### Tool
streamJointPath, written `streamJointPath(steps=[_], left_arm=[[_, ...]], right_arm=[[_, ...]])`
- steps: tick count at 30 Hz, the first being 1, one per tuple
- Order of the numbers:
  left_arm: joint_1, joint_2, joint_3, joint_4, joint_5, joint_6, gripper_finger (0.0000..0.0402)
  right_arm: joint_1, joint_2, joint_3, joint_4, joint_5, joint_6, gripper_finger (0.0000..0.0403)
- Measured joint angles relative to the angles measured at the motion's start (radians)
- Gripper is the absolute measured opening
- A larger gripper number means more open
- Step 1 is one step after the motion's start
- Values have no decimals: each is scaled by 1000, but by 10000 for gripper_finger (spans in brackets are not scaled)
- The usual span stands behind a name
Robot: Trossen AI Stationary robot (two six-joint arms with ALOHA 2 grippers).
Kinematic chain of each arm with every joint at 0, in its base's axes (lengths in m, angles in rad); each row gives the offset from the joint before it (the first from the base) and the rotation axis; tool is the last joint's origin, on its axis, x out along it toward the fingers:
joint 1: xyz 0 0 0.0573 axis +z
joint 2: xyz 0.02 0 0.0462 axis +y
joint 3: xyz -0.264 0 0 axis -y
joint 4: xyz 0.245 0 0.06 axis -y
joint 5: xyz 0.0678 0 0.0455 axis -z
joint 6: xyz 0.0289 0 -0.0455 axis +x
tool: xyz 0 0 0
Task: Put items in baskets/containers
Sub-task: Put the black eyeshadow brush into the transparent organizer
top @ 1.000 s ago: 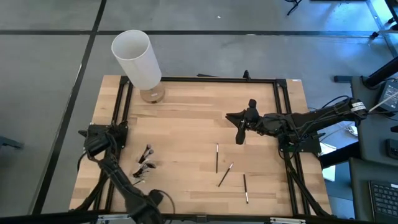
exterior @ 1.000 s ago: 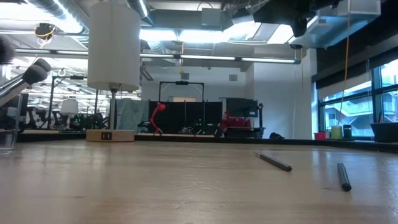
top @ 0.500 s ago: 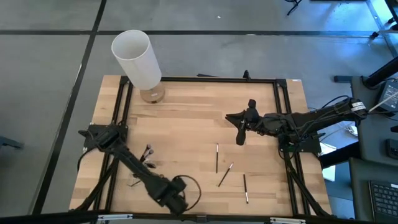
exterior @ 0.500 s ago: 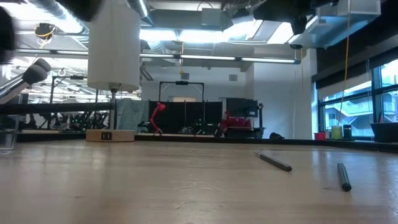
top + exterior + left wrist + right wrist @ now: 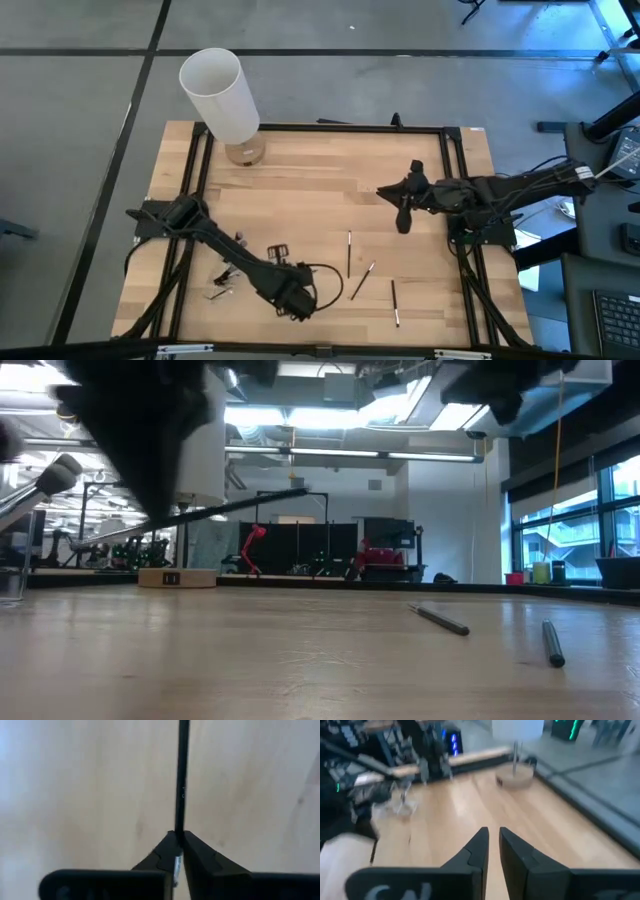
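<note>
Brush held: thin dark brush (image 5: 181, 780) clamped part-way along, near the metal ferrule, between the left gripper's (image 5: 178, 836) fingertips.
Long axis: in the left wrist view it runs up and down the picture through the fingertips, crosswise to the gripper.
Tilt: in the low view the brush (image 5: 200, 515) hangs in the air above the table (image 5: 300, 190), almost level, its end toward the picture's right a little higher.
Left gripper: over the front middle of the table (image 5: 297, 300), fingers pinched tight on the brush.
Right gripper: hovering over the table's right half (image 5: 403, 205), fingers drawn almost together with nothing between them.
Loose brushes: three lie flat on the right front of the table, well apart from both grippers; one (image 5: 348, 253) points front to back, one (image 5: 362, 281) lies aslant, one (image 5: 395, 303) nearest the front edge.
Cup: clear cup (image 5: 10, 582) at the table's left side, pale brush heads (image 5: 62, 468) showing above it.
Change since a second ago: left arm has swung from the front left edge in toward the table's middle, and the held brush has come into the low view; right gripper has shifted slightly toward its own base; the three loose brushes lie as they did.
</note>
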Motion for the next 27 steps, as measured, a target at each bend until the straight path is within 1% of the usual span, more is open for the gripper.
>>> streamJointPath(steps=[3, 5, 7, 10, 13, 15, 17, 19, 21, 25, 27], left_arm=[[4, -1, 15, -2, -113, 168, 19], [3, -1, 18, 2, -192, 281, 19], [2, -1, 18, 5, -269, 400, 19], [2, -1, 18, 6, -379, 563, 20], [5, -1, 17, 7, -482, 696, 20], [7, -1, 17, 8, -553, 782, 20], [12, -1, 17, 10, -615, 869, 20], [19, -1, 17, 16, -667, 945, 20], [28, -1, 17, 24, -710, 1008, 20], [42, -1, 17, 67, -762, 1128, 20], [47, -1, 16, 105, -778, 1194, 20]], right_arm=[[-39, -23, -37, -63, -89, 56, 45], [-77, -19, -80, -21, -183, 91, 45], [-119, -4, -134, 87, -304, 121, 45], [-168, 41, -226, 337, -453, 183, 45], [-206, 114, -293, 539, -542, 254, 45], [-226, 170, -318, 620, -586, 305, 46], [-231, 237, -326, 686, -603, 338, 50], [-229, 310, -329, 778, -607, 366, 62], [-217, 388, -329, 898, -632, 399, 82], [-203, 536, -329, 1105, -740, 469, 134], [-203, 591, -329, 1169, -768, 498, 160]])
